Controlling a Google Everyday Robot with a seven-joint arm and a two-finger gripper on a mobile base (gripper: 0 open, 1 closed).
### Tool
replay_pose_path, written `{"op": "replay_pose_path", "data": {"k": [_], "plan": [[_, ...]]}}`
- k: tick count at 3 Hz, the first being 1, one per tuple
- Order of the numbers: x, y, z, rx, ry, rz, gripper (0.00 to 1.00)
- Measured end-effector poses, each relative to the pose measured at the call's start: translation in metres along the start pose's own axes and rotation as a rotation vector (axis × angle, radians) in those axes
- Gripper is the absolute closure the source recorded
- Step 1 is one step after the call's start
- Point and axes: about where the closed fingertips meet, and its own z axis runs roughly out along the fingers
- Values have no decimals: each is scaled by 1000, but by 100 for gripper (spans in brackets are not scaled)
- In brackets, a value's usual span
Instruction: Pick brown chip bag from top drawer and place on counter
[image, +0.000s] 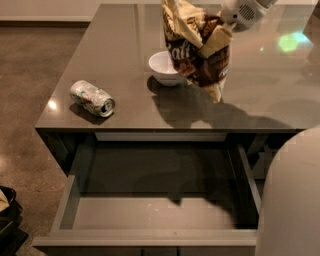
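Polished brown floor runs along your left, and the glossy grey-brown stone counter fills most of the view. Below its front edge the wide shallow grey top drawer stands pulled out, its bare grey bottom in plain sight with a shadow across it. A pale rounded part of the robot covers the drawer's right front corner. Your crinkled foil cream-and-dark brown chip bag hangs over the counter, lower tip off the surface, its shadow falling towards the front edge. The white gripper is opening at the bag's upper right. A small white bowl sits just left of the bag, partly behind it; you cannot tell what it holds. A crushed silver can lies on its side near the front left corner. Bare counter lies between can and bowl, and right of the bag.
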Motion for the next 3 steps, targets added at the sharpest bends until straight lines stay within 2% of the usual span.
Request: {"op": "replay_pose_path", "data": {"k": [1, 2, 3], "plan": [[41, -1, -9, 53, 58, 119, 11], [43, -1, -3, 49, 61, 127, 0], [43, -1, -3, 49, 61, 127, 0]]}}
